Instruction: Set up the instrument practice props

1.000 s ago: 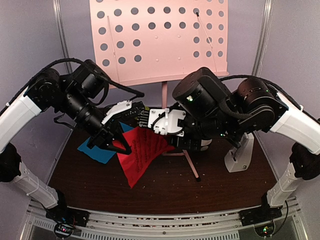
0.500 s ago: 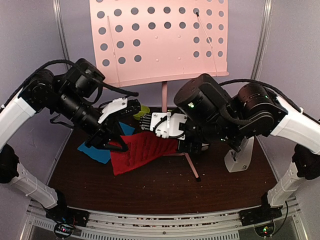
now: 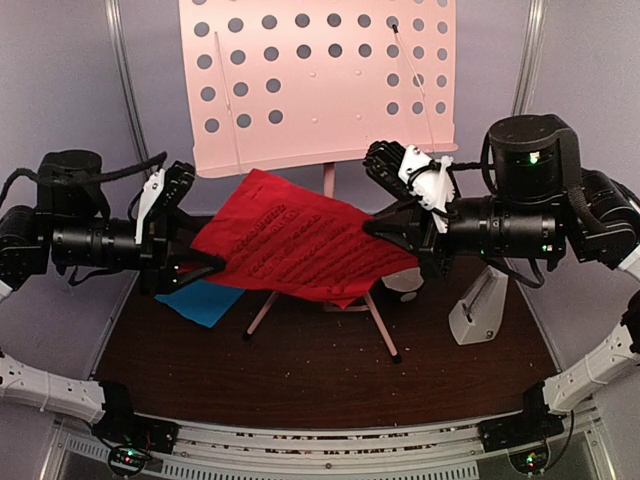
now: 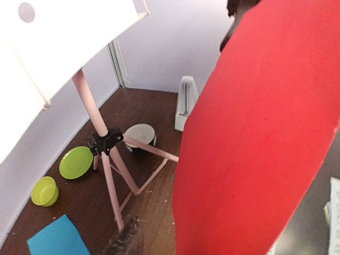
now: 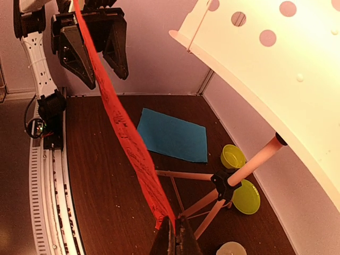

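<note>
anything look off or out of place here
The red sheet hangs skewed in mid-air before the stand, pinched by the right gripper, with the left gripper open around its other edge. The blue sheet lies on the table, not the stand.

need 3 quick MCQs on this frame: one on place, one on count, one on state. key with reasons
1. Where is the blue sheet?
A. propped against the back wall
B. held in the air
C. flat on the table

2. How many green dishes sit near the legs of the music stand?
A. one
B. two
C. four

3. What is the right claw doing?
A. shut on the red sheet
B. wide open
C. shut on nothing

Key:
1 C: the top view shows it lying on the wood.
2 B: the left wrist view shows a green plate and a green bowl.
3 A: the right wrist view shows its fingers pinching the sheet's corner.
</note>
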Robot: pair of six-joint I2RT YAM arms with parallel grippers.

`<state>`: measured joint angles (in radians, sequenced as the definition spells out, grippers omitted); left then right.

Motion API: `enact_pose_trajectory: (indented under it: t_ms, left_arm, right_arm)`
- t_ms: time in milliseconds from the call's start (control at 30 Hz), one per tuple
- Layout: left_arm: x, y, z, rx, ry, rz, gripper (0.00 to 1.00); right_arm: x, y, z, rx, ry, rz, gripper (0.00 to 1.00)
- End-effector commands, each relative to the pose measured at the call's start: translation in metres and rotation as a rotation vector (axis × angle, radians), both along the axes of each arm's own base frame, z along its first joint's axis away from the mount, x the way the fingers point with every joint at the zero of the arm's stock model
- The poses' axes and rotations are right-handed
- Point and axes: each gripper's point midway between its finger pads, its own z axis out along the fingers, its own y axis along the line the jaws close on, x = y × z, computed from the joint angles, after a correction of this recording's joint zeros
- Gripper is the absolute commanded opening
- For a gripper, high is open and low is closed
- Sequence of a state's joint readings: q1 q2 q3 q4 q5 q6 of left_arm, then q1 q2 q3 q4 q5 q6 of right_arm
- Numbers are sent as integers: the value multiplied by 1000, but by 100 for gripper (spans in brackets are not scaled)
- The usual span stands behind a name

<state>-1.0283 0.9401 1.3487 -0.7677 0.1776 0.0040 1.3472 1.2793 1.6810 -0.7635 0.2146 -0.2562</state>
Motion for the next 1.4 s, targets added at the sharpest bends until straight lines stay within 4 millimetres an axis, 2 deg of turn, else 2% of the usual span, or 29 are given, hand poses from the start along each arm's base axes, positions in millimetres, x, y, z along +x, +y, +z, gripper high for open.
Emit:
enact_pose_trajectory:
  t_ms: [0, 100, 133, 200, 233, 267, 400, 600, 667, 833, 967, 1000, 1067, 1133, 1333, 1367]
  left_arm:
    - [1, -10, 40, -124, -68, -28, 24]
    - [-1, -11, 49, -137, -73, -44, 0]
    - [-2, -12, 51, -136, -67, -47, 0]
    - [-2, -19, 51, -114, -40, -68, 0]
    - [-3, -23, 48, -90, -16, -85, 0]
    - [-5, -28, 43, -62, 13, -109, 0]
    - [-11, -45, 25, 46, 121, -183, 0]
    - [-7, -50, 22, 103, 164, -176, 0]
    - [-6, -51, 21, 118, 178, -171, 0]
    - [-7, -55, 16, 128, 213, -175, 0]
    - [-5, -52, 20, 122, 206, -157, 0]
    - [-3, -50, 22, 118, 200, -142, 0]
    - [2, -47, 29, 96, 187, -99, 9]
    - [6, -42, 40, 47, 167, -58, 24]
    - [14, -11, 98, -212, 70, 87, 52]
    - [17, -7, 108, -243, 54, 116, 53]
  right_arm:
    - [-7, 0, 12, 137, 75, 31, 0]
    - [-9, -4, 3, 149, 107, 29, 0]
    - [-9, -5, 0, 144, 120, 24, 12]
    - [-8, -5, -4, 122, 140, 15, 49]
    - [-7, -4, -4, 109, 144, 4, 62]
    - [-3, -4, -1, 101, 141, -18, 68]
    - [11, 0, 7, 55, 117, -95, 72]
    - [14, 7, 7, -22, 90, -110, 66]
    - [12, 8, 2, -60, 84, -103, 62]
    - [9, 11, -8, -101, 88, -88, 36]
    - [7, 9, -11, -114, 101, -78, 5]
    - [6, 8, -9, -106, 106, -81, 0]
    - [4, 6, -1, -64, 125, -80, 0]
    - [-1, 5, 9, -1, 146, -60, 0]
    - [-5, -7, 55, 218, 135, -23, 0]
    - [-6, -10, 63, 254, 133, -9, 0]
